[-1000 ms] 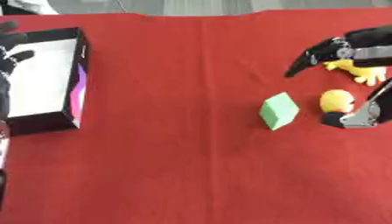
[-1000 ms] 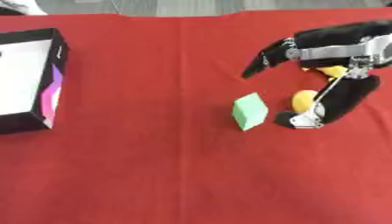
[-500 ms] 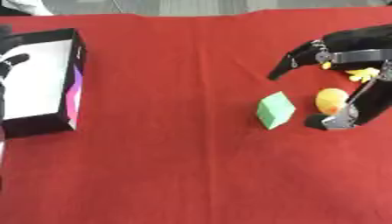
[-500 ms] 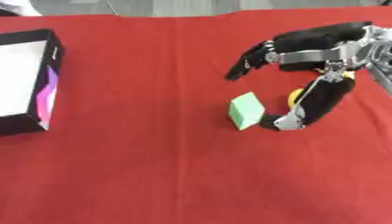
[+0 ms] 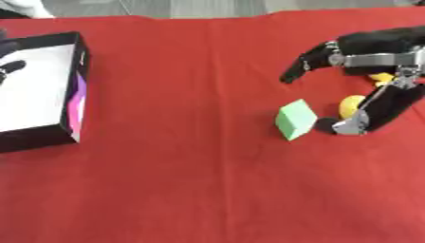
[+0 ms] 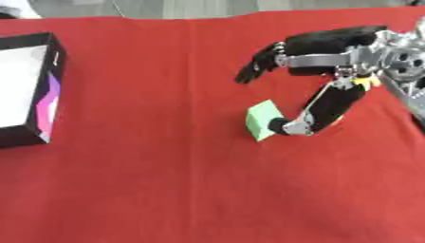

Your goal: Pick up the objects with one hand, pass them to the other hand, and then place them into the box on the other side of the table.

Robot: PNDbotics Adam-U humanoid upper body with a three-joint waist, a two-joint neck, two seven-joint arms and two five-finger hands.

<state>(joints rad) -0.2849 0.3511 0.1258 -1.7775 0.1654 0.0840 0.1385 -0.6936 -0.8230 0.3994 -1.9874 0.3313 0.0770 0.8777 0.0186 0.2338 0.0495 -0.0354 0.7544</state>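
A: Our right robot hand (image 6: 319, 76) has slid closer to the green block (image 6: 264, 120), at three o'clock on the worktop (image 5: 191, 180).
B: Fingers spread, holding nothing; we're about to grasp it.

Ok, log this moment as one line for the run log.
right hand: open, fingers spread over green block, thumb at its right side | yellow object: behind thumb | box: far left | left hand: edge only
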